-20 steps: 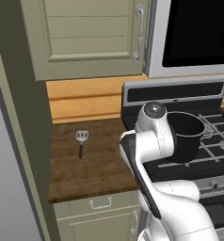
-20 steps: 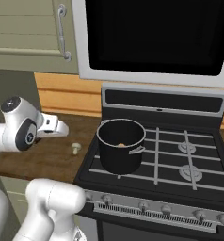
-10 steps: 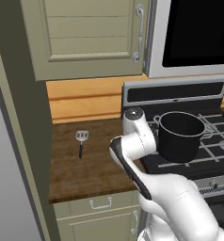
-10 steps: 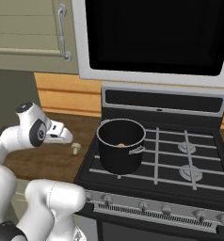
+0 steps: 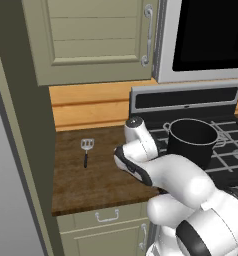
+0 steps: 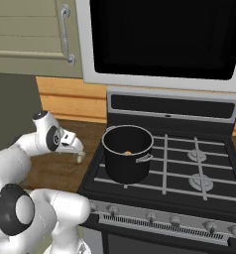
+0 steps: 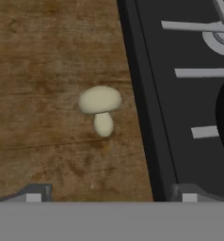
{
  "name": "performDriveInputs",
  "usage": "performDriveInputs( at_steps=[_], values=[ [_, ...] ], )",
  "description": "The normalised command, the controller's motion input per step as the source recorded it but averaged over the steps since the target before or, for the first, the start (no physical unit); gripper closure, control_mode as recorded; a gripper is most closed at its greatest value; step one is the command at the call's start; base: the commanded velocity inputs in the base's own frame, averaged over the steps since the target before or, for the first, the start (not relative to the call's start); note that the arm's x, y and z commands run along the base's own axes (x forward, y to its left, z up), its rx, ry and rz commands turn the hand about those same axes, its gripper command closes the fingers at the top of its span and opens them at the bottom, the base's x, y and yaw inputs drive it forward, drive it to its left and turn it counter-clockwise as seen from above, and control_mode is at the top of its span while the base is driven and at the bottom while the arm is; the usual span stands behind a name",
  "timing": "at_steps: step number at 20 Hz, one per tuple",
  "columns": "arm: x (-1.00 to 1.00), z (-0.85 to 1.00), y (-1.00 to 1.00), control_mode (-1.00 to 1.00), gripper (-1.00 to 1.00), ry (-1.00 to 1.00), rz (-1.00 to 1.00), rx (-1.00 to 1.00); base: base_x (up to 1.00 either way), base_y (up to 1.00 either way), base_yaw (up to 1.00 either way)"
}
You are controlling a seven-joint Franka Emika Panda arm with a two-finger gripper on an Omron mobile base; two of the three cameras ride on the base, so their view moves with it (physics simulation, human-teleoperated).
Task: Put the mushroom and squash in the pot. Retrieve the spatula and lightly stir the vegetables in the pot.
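The gripper [image 7: 111, 197] hangs over the mushroom [image 7: 100, 107], which lies on its side on the wooden counter [image 7: 43, 70], near the stove's [image 7: 180, 108] dark edge; in the hand view the two fingertips [image 7: 34, 194] stand wide apart at the bottom, one over wood and one over the stove's edge, with nothing between them — so it is spread and empty.

The main risk, as I judge it, is that spread: if the hand goes straight down, the stove-side finger may land on the raised stove edge before the other reaches the counter, and the closing fingers would then pass above the mushroom or only clip its cap. The mushroom is small and rounded; a squeeze off its middle could squirt it sideways, under the stove lip or off toward the counter front. It also sits toward the counter-side finger, not centred between the two, so a shift that way looks needed first.

The pot [image 6: 127, 158] stands on the front left burner; from the right base view a small orange patch shows at its bottom, probably the squash [image 6: 128, 153], though it is too small to be sure. The spatula [image 5: 86, 151] lies untouched on the counter, well apart from the pot — stirring is some way off.
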Motion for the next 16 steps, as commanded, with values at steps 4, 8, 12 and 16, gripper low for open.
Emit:
performDriveInputs(
  at_steps=[4, 8, 12, 16],
  values=[
    [0.53, -0.25, 0.00, -1.00, -1.00, 0.07, -0.03, 0.00, 0.00, 0.00, 0.00],
    [0.27, -0.23, 0.00, -1.00, -1.00, 0.02, -0.02, 0.00, 0.00, 0.00, 0.00],
    [0.21, -0.31, 0.00, -1.00, -1.00, 0.00, 0.00, 0.00, 0.00, 0.00, 0.00],
    [0.19, -0.35, -0.03, -1.00, -1.00, 0.00, 0.00, 0.00, 0.00, 0.00, 0.00]
  ],
)
